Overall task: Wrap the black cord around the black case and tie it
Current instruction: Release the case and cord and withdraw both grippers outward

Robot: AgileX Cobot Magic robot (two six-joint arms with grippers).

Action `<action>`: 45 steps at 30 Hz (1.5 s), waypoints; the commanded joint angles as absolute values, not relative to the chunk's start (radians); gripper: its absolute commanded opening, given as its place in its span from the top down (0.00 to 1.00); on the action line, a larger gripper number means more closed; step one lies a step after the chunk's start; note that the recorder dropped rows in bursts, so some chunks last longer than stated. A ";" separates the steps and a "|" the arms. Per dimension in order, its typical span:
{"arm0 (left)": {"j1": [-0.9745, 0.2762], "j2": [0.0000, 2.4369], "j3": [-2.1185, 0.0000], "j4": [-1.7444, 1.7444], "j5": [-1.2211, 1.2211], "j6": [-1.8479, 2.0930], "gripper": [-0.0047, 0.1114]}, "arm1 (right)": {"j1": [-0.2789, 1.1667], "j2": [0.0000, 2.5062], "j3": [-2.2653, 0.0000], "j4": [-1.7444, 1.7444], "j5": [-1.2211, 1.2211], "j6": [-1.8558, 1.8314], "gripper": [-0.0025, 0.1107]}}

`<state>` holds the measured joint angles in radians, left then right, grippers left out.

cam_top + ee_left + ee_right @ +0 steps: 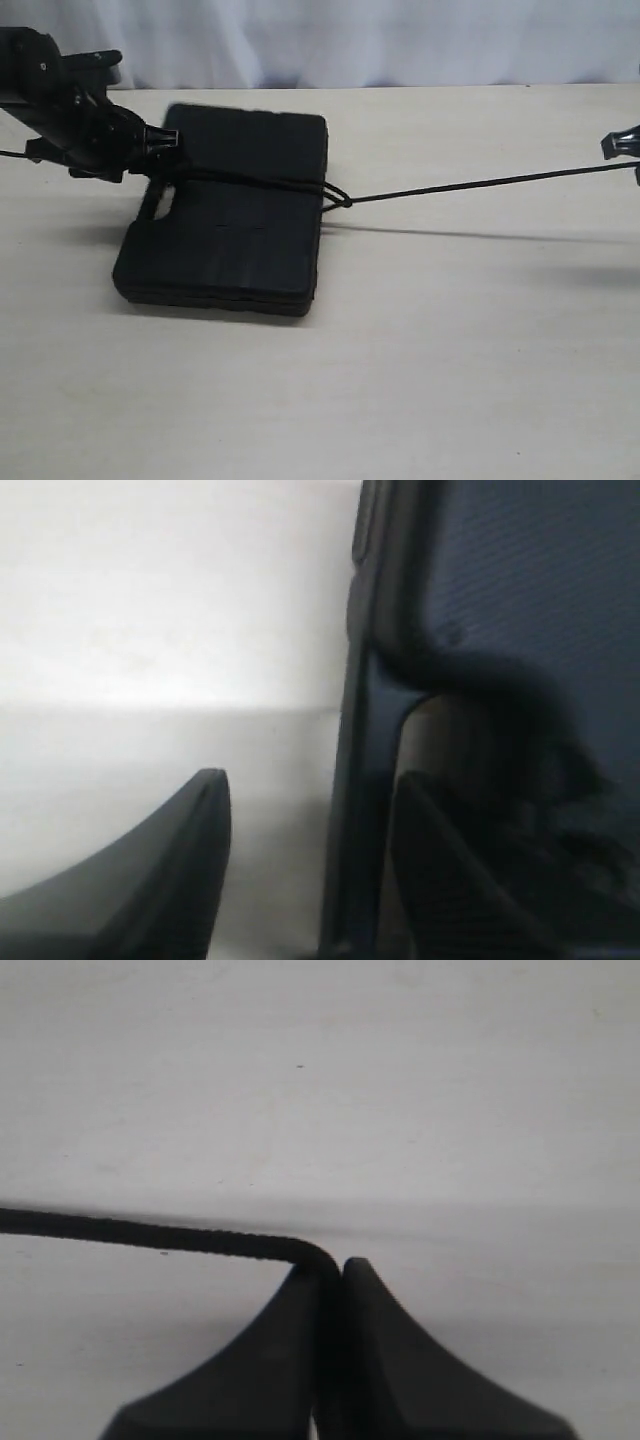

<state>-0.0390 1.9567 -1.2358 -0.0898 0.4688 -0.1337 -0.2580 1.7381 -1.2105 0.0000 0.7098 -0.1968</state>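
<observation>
The black case [230,215] lies flat on the table, left of centre. The black cord [480,184] crosses the case's top and has a knot [340,198] at its right edge. From there it runs taut to my right gripper [628,150] at the view's right edge. In the right wrist view that gripper [333,1265] is shut on the cord [150,1232]. My left gripper [168,140] is at the case's far left corner by the handle. It [310,800] stands open, with its fingers still above the case, near the handle bar [360,780].
The pale wooden table [450,350] spreads to the front and right of the case. A white curtain [400,40] hangs behind the table's far edge. The left arm's black body [60,100] stands over the far left corner.
</observation>
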 commanded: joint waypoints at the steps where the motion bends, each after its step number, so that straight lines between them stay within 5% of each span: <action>1: -0.091 1.942 -1.241 -0.065 0.390 -0.124 0.55 | -0.282 1.730 -1.221 -0.060 0.678 -0.187 0.94; 11: -0.065 1.893 -1.241 0.009 0.428 -0.124 0.55 | -0.282 1.730 -1.221 -0.060 0.680 -0.187 0.91; 19: 0.028 1.779 -1.241 0.007 0.545 -0.124 0.55 | -0.282 1.727 -1.232 -0.060 0.686 -0.138 0.51; 23: 0.048 1.716 -1.241 0.018 0.611 -0.124 0.55 | -0.280 1.703 -1.297 -0.060 0.781 -0.110 0.45; 26: 0.046 1.666 -1.241 0.025 0.657 -0.120 0.55 | -0.263 1.674 -1.327 -0.040 0.854 -0.089 0.48; 28: 0.039 1.639 -1.241 0.000 0.700 -0.100 0.58 | -0.235 1.648 -1.322 -0.031 0.871 -0.107 0.61; 32: -0.009 1.594 -1.241 0.015 0.855 -0.069 0.85 | -0.118 1.610 -1.291 -0.031 0.905 -0.145 0.94; 34: -0.042 1.569 -1.241 0.019 0.947 -0.047 0.96 | -0.053 1.593 -1.280 -0.031 0.950 -0.145 0.94; 40: -0.137 1.454 -1.159 0.094 1.127 -0.054 0.96 | 0.017 1.521 -1.243 -0.043 1.127 -0.091 0.94; 45: -0.171 1.215 -0.937 0.060 1.017 -0.074 0.96 | 0.017 1.337 -1.102 -0.043 0.984 -0.063 0.94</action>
<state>-0.1563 1.3376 -1.0354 0.0749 1.0750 -0.0580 0.0135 1.4388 -1.1710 -0.0352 1.0708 -0.0809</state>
